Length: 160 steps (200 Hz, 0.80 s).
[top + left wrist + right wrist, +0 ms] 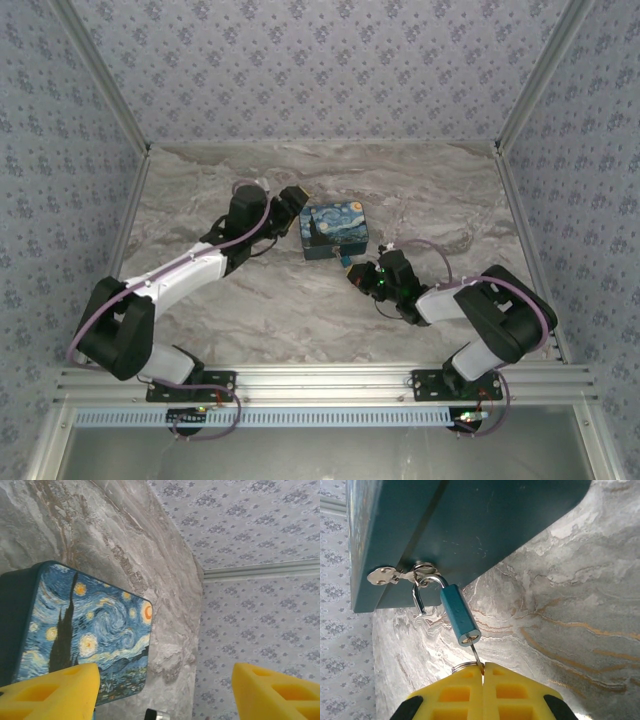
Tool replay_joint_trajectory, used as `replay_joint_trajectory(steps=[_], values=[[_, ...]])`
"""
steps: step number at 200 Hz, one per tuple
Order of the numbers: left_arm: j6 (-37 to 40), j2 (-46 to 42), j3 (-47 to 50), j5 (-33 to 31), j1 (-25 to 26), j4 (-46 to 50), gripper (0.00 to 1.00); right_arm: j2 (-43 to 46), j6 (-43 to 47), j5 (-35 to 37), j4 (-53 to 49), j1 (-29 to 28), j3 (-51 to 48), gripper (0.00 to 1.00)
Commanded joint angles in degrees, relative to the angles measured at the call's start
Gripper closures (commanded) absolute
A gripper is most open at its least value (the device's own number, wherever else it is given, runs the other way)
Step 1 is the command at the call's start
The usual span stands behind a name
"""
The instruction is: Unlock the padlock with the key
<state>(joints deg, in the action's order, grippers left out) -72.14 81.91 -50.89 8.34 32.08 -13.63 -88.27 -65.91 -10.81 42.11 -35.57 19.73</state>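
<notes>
Left arm: white-and-black jointed left arm (185,272), stretched forward and inward.
Left pincer: yellow-fingered left pincer (165,685), fingers spread wide.
Right arm: matching right arm (480,310), elbow folded, wrist pointing inward.
Right pincer: yellow-fingered right pincer (482,666), fingers pressed together, apparently pinching a thin silvery key (475,653).

Small padlock (460,614), blue-teal body tilted, thin silvery shackle (420,596) hooked through the hasp (422,570) of the dark teal box (485,520), free leg clear of the body, key (475,653) seated in its lower end.
</notes>
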Motion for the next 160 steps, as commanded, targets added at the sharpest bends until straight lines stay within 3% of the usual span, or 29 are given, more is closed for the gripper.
replay_joint_trajectory(steps=[1, 29, 70, 97, 145, 160], values=[[3.87, -0.60, -2.08, 0.06, -1.17, 3.74, 0.30, 0.76, -1.68, 0.04, -1.45, 0.59, -0.83, 0.74], [8.86, -1.40, -3.97, -0.32, -2.67, 9.68, 0.30, 3.01, -0.37, 0.63, -4.94, 0.68, -0.93, 0.52], [16.04, -0.35, -7.24, 1.47, -4.83, 17.07, 0.29, 8.34, 5.73, 1.78, -11.57, 1.27, -0.41, 0.39], [17.95, 2.38, -7.61, 5.66, -6.45, 17.41, 0.29, 12.25, 11.93, 0.88, -13.45, 2.15, -0.09, 0.23], [21.11, 9.62, -9.20, 13.23, -6.83, 15.18, 0.24, 14.09, 17.12, -6.60, -3.52, 5.93, -1.56, 0.01], [21.09, 11.80, -9.75, 14.96, -6.78, 14.33, 0.24, 13.12, 17.14, -9.10, -0.82, 6.86, -1.24, 0.01]])
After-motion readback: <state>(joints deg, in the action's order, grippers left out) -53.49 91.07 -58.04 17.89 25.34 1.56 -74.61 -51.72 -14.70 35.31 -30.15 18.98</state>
